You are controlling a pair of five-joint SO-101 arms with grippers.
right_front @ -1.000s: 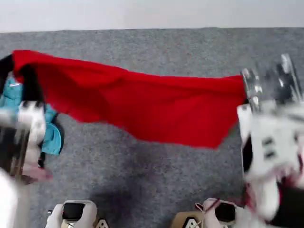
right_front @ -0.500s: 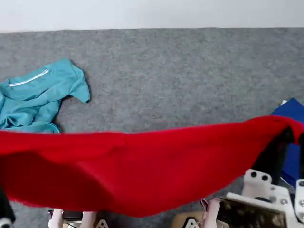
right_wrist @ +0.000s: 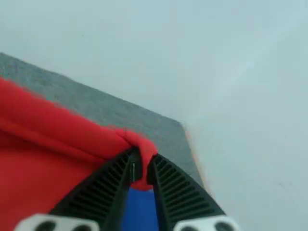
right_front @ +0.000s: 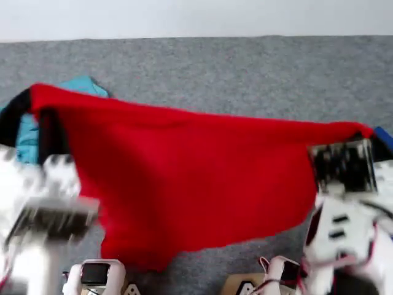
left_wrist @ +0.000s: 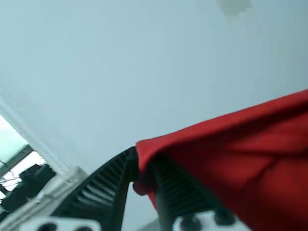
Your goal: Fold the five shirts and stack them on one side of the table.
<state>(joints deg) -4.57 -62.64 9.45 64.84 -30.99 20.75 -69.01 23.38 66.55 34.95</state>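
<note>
A red shirt [right_front: 190,178] hangs stretched in the air above the grey table [right_front: 215,67], held at both ends. My left gripper [left_wrist: 142,175] is shut on its left corner [left_wrist: 159,144]; in the high view that corner is at the left [right_front: 34,98]. My right gripper [right_wrist: 141,166] is shut on the other corner [right_wrist: 134,142], at the right in the high view [right_front: 362,132]. A teal shirt [right_front: 27,132] lies crumpled at the table's left, mostly behind the red one. A blue shirt [right_front: 384,135] peeks out at the right edge, also under my right gripper [right_wrist: 139,209].
The two arm bases [right_front: 98,276] stand at the table's near edge. The far strip of the grey table is bare up to a white wall [right_front: 196,18].
Both grippers have swung the red shirt: it came towards the near edge half a second ago, then moved back over the table, spreading wider.
</note>
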